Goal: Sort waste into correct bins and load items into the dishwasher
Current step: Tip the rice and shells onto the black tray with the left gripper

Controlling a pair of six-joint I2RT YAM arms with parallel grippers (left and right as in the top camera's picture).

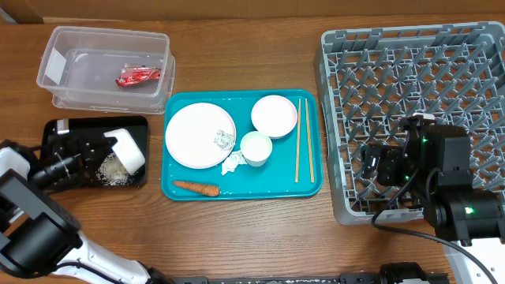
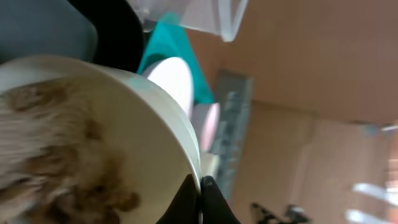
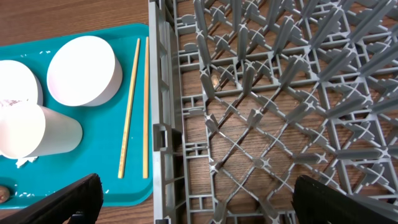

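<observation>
Clamped on the rim of a small white cup (image 1: 128, 151), one finger inside and one outside, with the jaws of the left gripper (image 2: 200, 198) almost together on the thin wall. Held tilted mouth-down, most likely so that the beige crumbly food scraps (image 2: 56, 155) clinging inside slide out. Aimed just below the jaws at the shallow black rectangular tray (image 1: 134, 125), where a pale heap of the same scraps lies. Reads as the emptying step, not yet done, since crumbs show inside the cup

Beyond the jaws, past the tray's far edge: a clear rectangular plastic tub (image 1: 110, 31) with a shiny red crumpled wrapper (image 1: 138, 76) in it. Off to the side the cup's base faces: a teal serving tray (image 1: 245, 185) carrying a round white plate (image 1: 193, 130), a white bowl (image 1: 274, 116), a second white cup (image 1: 256, 147), crumpled white tissue (image 1: 231, 163), a small orange carrot (image 1: 196, 188) and thin light wooden chopsticks (image 1: 298, 142), probably left there for later steps

Over at the right gripper (image 3: 196, 186): jaws spread wide, nothing between them, touching nothing. Directly beneath them, the large square grey plastic dish rack (image 1: 473, 63), with no dishes seen in it. Chopsticks and bowl lying outside one finger, across the rack's wall
</observation>
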